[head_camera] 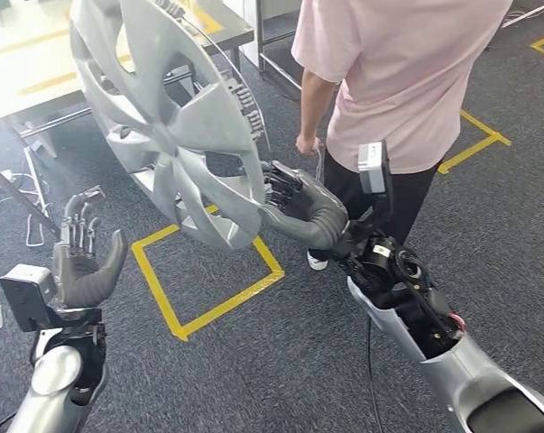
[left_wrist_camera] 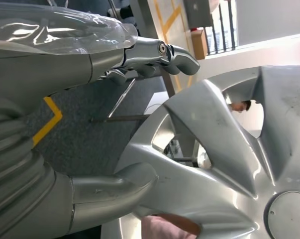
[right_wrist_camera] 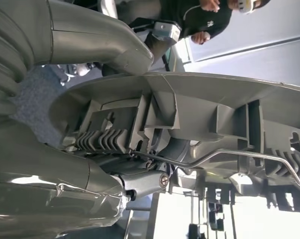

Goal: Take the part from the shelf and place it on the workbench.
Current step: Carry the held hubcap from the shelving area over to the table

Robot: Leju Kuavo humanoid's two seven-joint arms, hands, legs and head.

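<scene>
A: Where's the part?

B: The wheel cover (head_camera: pixel 180 126) is off the shelf and in the air, carried by the right hand (head_camera: pixel 292 203). That hand grips its lower rim — thumb on one face, fingers on the other. In the right wrist view the ribbed back of the cover and its wire ring (right_wrist_camera: pixel 231 157) sit between thumb and fingers.

A: And the left hand?

B: The left hand (head_camera: pixel 85 257) holds nothing, fingers apart and pointing up. It stands apart from the cover, below and to the left of it. In the left wrist view the spoked face lies just ahead of it.

A: How does the cover sit?

B: On edge and tilted, spoked face toward the robot and its left. The disc runs up and away from the grip, toward the pale worktop (head_camera: pixel 23 63) at upper left.

A: So the coming move?

B: My judgement: carry it forward and left, then lay it flat. Held by one rim, it may swing. A person (head_camera: pixel 391 81) stands close on the right — give them room.
</scene>
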